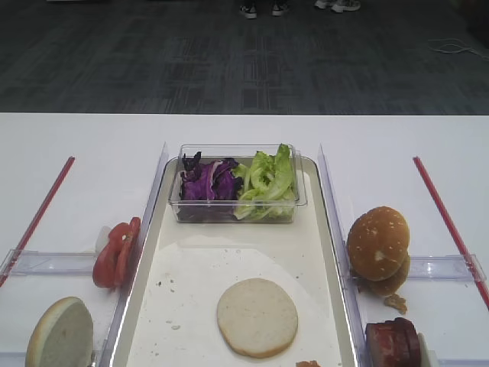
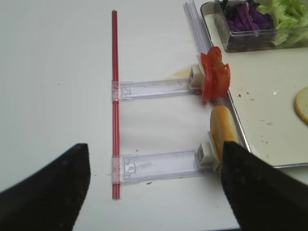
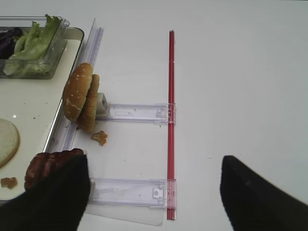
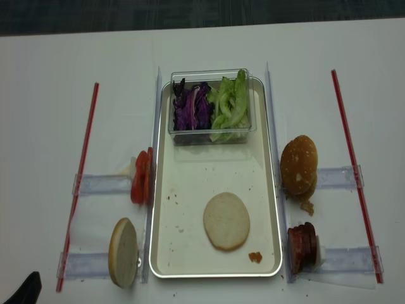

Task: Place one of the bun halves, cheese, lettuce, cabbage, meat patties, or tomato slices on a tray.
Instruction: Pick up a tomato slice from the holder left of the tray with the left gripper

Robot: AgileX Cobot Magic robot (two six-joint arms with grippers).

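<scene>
White worktop (image 1: pixel 76 138). Tomato slices (image 2: pixel 214 79): upright in left rack beside tray (image 4: pixel 163 253); judged soft, slippery, tearable; pinch across faces. Left end effector (image 2: pixel 154 185) open, empty; right end effector (image 3: pixel 154 192) likewise.

Seen from high in front, angled down across the tray (image 1: pixel 153 252) toward the far floor; seen again from almost straight overhead, farther back, taking in both red strips. Shared between these two: the tray, the clear tub (image 4: pixel 212 107) and both side racks. Looked down from close above the right gripper (image 3: pixel 154 192), onto the rack just ahead of its fingers. Mirrored above the left gripper (image 2: pixel 154 187), catching the tray's left rim and tomato slices (image 2: pixel 214 79).
</scene>
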